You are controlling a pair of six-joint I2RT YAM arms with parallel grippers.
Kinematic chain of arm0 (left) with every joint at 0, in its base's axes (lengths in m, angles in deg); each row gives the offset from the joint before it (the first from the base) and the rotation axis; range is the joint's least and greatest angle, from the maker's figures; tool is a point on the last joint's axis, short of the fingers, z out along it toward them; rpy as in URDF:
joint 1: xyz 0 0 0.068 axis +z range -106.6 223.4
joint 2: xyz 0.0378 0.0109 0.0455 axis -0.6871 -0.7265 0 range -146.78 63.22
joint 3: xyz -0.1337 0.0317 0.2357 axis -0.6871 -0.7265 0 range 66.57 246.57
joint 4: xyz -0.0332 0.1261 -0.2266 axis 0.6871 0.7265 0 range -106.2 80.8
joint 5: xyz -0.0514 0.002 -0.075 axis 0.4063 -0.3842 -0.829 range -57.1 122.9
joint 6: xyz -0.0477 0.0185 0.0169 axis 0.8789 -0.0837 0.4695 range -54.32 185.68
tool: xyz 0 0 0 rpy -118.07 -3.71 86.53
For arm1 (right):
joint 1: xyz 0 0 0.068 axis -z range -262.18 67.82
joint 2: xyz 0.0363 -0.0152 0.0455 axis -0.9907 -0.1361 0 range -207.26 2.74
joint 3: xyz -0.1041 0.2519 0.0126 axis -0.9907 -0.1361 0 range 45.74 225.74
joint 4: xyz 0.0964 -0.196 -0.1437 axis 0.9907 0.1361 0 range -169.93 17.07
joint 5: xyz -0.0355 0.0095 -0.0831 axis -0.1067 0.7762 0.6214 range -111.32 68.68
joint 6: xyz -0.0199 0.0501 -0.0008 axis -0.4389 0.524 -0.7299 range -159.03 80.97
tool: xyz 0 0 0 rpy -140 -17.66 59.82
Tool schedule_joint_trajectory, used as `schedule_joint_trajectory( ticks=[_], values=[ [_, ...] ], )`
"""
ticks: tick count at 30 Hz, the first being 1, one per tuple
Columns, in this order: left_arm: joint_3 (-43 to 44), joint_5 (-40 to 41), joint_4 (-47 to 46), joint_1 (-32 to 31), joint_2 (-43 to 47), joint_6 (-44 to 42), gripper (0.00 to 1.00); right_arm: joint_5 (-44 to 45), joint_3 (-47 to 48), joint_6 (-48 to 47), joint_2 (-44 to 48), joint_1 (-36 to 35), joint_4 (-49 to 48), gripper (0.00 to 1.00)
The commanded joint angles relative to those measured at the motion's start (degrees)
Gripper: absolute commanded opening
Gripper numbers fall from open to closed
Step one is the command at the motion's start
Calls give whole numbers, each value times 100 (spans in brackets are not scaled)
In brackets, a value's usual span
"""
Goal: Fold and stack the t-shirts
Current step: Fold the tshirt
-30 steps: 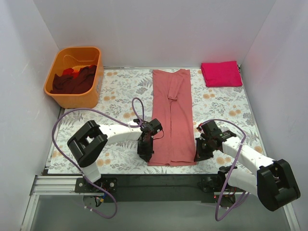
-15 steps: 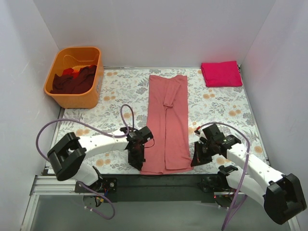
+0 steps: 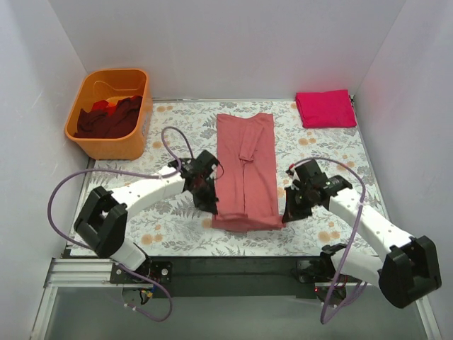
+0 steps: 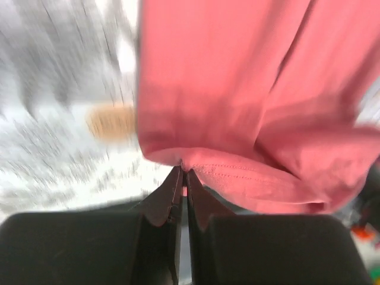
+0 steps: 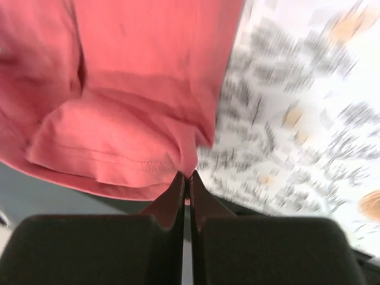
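So the left gripper (image 3: 211,206) and right gripper (image 3: 289,212) each clamp tight on a near hem corner of the salmon-pink shirt (image 3: 244,166), mid floral cover (image 3: 325,152). Its long axis runs straight away from both, toward the far side.

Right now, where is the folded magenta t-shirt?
In the top view, the magenta t-shirt lies folded at the far right corner of the floral cover, right of the salmon t-shirt.
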Motion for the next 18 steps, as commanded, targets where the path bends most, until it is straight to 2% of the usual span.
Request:
schedule_joint_trajectory(
  ticks=[1,5,9,18],
  values=[
    [909,511,-388,592,-468,-771,0,587,756,-419,-610,324,-501,1],
    [1631,670,-704,1023,-1171,-1151,0,622,1801,-779,-1420,527,-817,1],
    [2098,880,-889,1251,-1630,-1371,0,578,2312,-1052,-2036,738,-1089,1],
    [2380,837,-1364,1665,-2219,-1556,0,279,2630,-1166,-2845,1151,-1547,1]
  ],
)
